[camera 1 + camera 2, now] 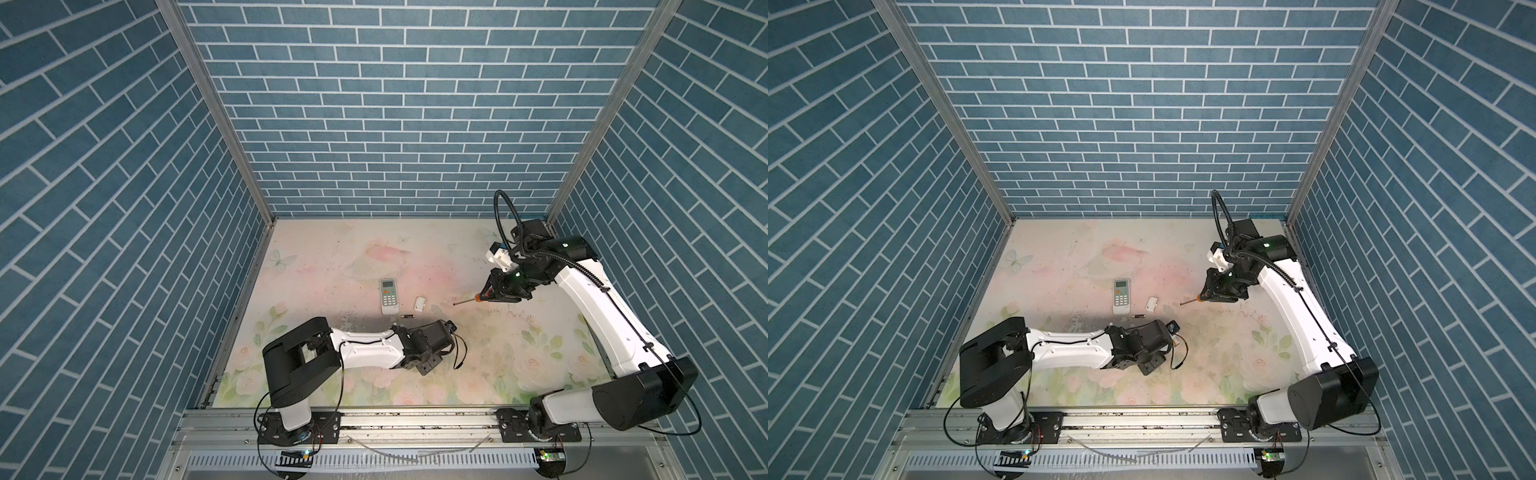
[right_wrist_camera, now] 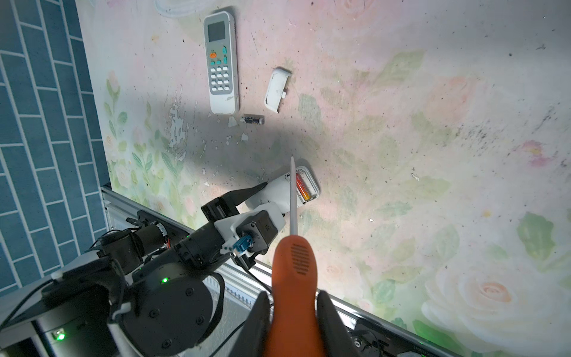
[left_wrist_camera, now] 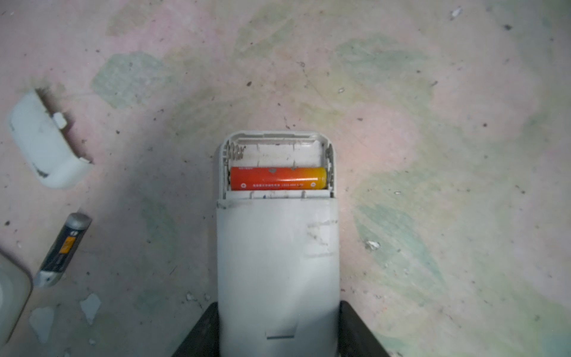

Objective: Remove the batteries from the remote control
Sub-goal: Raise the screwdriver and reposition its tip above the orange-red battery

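1. Nearest the rail, my left pincer [image 3: 278, 306] is clamped on the held remote [image 3: 278, 262], which is back up with one dark jaw on each long side.
2. Just beyond those jaws the compartment lies uncovered. The orange battery [image 3: 278, 178] sits crosswise in the nearer bay, and the farther bay [image 3: 278, 153] is bare, its spring showing.
3. Farther and to the left on the table [image 1: 332, 257], a black battery [image 1: 406, 316] lies loose just beside the near end of a second remote [image 1: 389, 296], which is keys up. A white cover [image 1: 419, 304] rests near it on the right.
4. Far right, my right pincer [image 2: 293, 295] grips the orange handle of the screwdriver [image 2: 293, 269]. Its shaft is aimed toward the held remote, but the tip is not in the bay.
5. To do this step well, I judge I should hold the remote level and slip the tip under one end of the orange cell. Then I should press it toward its spring and lever gently, so it lifts out rather than flies off.
6. Both top views hide the held remote under my left wrist, and the left wrist view cuts off my jaws' contact. I find only two cells, and I cannot tell whether the second remote holds any.
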